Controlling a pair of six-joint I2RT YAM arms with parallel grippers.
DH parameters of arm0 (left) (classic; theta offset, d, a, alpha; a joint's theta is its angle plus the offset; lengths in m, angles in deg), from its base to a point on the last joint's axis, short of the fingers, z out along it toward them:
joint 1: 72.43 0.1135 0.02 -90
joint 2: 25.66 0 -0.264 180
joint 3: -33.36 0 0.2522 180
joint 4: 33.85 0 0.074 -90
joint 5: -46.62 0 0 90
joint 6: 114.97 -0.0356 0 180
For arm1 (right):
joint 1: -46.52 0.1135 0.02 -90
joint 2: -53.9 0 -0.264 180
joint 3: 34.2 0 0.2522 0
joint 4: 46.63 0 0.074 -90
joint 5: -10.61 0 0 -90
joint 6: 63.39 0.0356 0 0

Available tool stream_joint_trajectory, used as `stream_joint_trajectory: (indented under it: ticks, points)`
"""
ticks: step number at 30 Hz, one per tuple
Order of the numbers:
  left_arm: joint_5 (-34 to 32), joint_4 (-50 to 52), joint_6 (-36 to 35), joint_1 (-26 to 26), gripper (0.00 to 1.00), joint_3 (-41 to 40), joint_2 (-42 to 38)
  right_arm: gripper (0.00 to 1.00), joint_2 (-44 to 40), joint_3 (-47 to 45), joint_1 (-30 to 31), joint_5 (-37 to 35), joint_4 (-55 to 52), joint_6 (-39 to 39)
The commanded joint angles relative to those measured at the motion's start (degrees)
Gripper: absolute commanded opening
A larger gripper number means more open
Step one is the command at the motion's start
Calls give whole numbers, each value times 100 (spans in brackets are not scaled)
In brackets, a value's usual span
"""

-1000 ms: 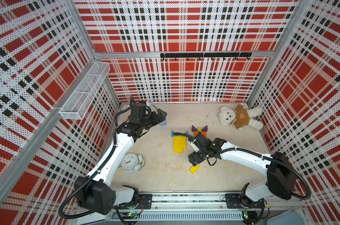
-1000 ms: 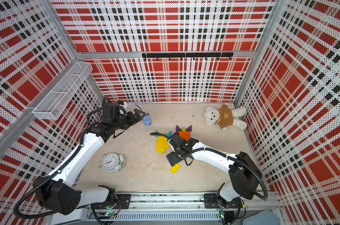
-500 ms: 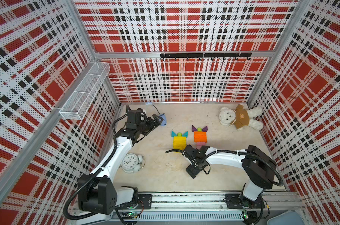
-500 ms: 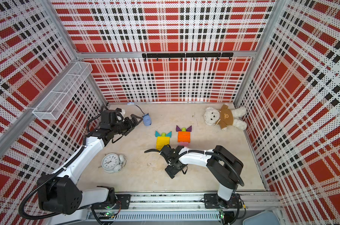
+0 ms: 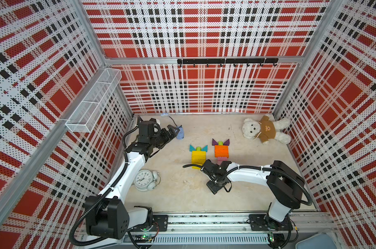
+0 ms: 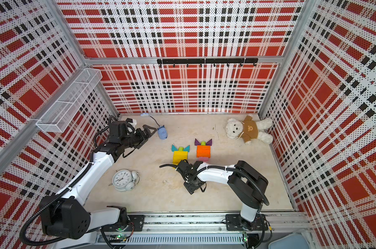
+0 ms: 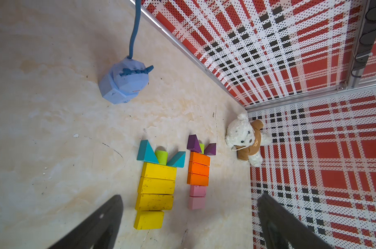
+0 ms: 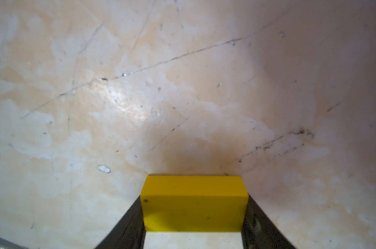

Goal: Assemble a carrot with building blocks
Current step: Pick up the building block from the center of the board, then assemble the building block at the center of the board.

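The right claw point(image 8: 194, 200) is clamped on a yellow block point(image 8: 191, 207): in the right wrist view its two dark fingers point(image 8: 254, 215) press flat against the block's short ends, with bare desk point(image 8: 139, 97) beyond. Whether the block is lifted or still rests on the desk cannot be told. In both top views the claw's black body hides this block; it points down at the desk, in front of the two laid-out figures and near them.

The nearer figure lies flat. It has three yellow bars point(image 7: 157, 185) side by side, a short yellow piece point(image 7: 148, 220) touching the end nearest the right claw, and at the far end a lime stub point(image 7: 161, 156) between two teal triangles point(image 7: 146, 152). Just beside it lies the second figure: three orange bars point(image 7: 199, 169), two pink blocks point(image 7: 197, 197) at the near end, and a lime stub between two purple triangles point(image 7: 193, 143) at the far end.

The left claw point(image 7: 191, 194) stands wide apart and holds nothing. It hangs above the desk near the back left corner, just beside a blue toy point(image 7: 124, 82) with a bendy stalk.

A white alarm clock point(image 5: 144, 180) lies by the left arm. A plush bear point(image 5: 264, 130) lies in the back right corner, well apart from both claws.
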Motion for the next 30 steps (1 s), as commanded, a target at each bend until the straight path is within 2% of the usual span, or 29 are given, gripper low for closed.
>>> stream_joint_trajectory:
  ticks: [1, 8, 13, 22, 30]
  points:
    - [-8, -126, 20, 44, 98, -11, -142, 60, -165, 2, -8, -323, 106, 447]
    - [54, -126, 98, 44, 97, -35, -86, 59, -40, 686, 4, -325, -117, 1536]
    - [198, -280, 238, 47, 97, -103, -90, 56, 312, 1081, 12, -164, 204, 2164]
    - [333, -390, 358, 41, 96, -158, -108, 55, 1174, 2082, 89, -511, 0, 2675]
    - [428, -475, 449, 53, 95, -183, -145, 54, 1515, 2351, 137, -737, 28, 3024]
